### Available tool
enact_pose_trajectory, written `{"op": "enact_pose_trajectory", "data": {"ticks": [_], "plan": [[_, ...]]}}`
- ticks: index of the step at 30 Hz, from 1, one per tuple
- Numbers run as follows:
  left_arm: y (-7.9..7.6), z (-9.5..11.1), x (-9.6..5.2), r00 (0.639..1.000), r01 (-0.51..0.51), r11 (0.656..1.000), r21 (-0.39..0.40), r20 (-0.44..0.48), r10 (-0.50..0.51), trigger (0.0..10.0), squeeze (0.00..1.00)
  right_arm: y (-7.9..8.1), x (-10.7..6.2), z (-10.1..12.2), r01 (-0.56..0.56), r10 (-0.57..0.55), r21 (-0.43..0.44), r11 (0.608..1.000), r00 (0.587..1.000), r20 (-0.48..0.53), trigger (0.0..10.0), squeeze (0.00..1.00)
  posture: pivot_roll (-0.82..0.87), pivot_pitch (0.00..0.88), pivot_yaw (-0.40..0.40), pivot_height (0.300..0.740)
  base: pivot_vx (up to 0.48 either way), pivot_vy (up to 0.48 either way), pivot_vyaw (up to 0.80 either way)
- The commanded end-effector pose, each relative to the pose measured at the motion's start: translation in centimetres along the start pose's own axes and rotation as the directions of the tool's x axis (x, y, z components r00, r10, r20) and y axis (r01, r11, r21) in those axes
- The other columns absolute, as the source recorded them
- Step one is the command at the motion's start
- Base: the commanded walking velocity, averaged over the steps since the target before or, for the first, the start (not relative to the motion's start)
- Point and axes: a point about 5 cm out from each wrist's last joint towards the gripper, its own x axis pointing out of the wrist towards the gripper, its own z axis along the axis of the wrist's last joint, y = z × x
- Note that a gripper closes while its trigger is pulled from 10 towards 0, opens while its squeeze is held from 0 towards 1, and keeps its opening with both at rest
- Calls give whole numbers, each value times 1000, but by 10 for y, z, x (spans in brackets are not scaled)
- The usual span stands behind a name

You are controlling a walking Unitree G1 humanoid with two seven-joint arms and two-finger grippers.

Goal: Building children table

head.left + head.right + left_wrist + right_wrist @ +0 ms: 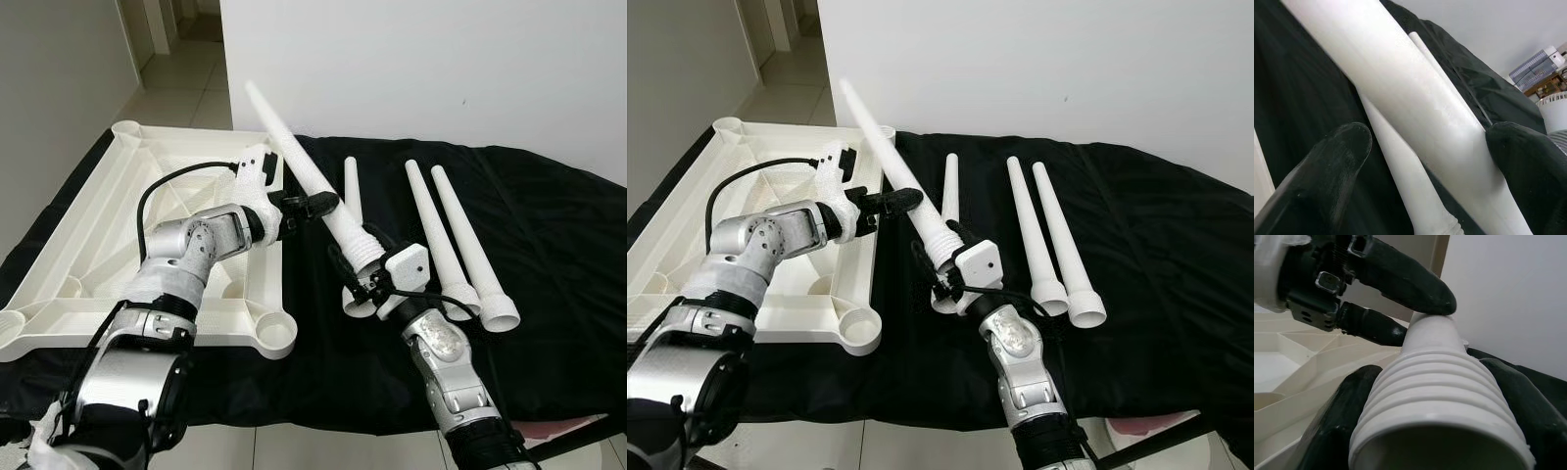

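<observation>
Far left of the head view: white moulded plastic tabletop point(108, 235), upside down with ribs showing, lying on the black cloth cover point(549, 255); round leg socket point(277, 336) at its near right corner, unfilled; left arm comes up from the lower left of the frame across the tabletop; left gripper point(315, 204) at frame centre, its two black fingers point(1327, 171) set either side of the raised white tapered plastic leg point(294, 162) about halfway along (wrist view shows one finger against the leg, the other with a gap, so fingers spread around it, not clenched); that leg runs diagonally from its narrow tip at upper centre-left down to its ribbed threaded end point(1440, 382) at centre; right gripper point(361, 269) is clamped on that ribbed end, fingers on both sides, so the leg is held off the cloth; right arm enters from the lower right of the frame; right of centre, three more white tapered legs point(460, 245) lie on the cloth, wide ends toward the camera; the leftmost of them partly behind the right gripper; pale wall point(441, 69) behind.
</observation>
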Motion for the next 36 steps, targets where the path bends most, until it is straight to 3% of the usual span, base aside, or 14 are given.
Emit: {"op": "enact_pose_trajectory", "data": {"ticks": [1, 9, 14, 19, 20, 32, 34, 36], "plan": [[-2, 7, 3, 1000, 12, 1000, -29, 2, -12, 10000, 0, 7, 0, 3, -43, 44, -28, 999, 999, 33, 10000, 0, -11, 0, 13, 740, 0, 0, 0], [11, 36, -2, 995, -28, 989, -148, 87, 41, 10000, 0, 22, -8, -1, -97, 102, -104, 990, 994, 47, 10000, 0, -11, 0, 17, 740, 0, 0, 0], [19, 57, -13, 984, -66, 980, -186, 149, 95, 10000, 0, 26, -12, -6, -112, 117, -117, 987, 992, 37, 10000, 0, -8, 0, 20, 740, 0, 0, 0], [19, 62, -15, 982, -67, 979, -191, 163, 99, 10000, 0, 27, -13, -6, -113, 118, -116, 987, 992, 36, 10000, 0, -8, 0, 20, 740, 0, 0, 0], [20, 67, -16, 976, -62, 975, -214, 190, 104, 0, 0, 28, -13, -7, -120, 125, -115, 986, 992, 34, 10000, 0, -6, 0, 26, 740, 0, 0, 0], [16, 67, -13, 980, 8, 956, -294, 193, 52, 0, 0, 29, -14, -13, -133, 133, -67, 989, 991, 0, 10000, 0, 0, 13, 27, 740, 0, 0, 0], [16, 68, -13, 979, 14, 953, -303, 198, 48, 0, 0, 29, -12, -12, -129, 130, -40, 991, 992, -1, 10000, 0, 0, 13, 27, 740, 0, 0, 0], [15, 69, -13, 978, 20, 955, -297, 203, 43, 0, 0, 31, -11, -18, -175, 181, 95, 980, 982, -56, 10000, 35, 0, 15, 25, 740, 0, 0, 0]]}}
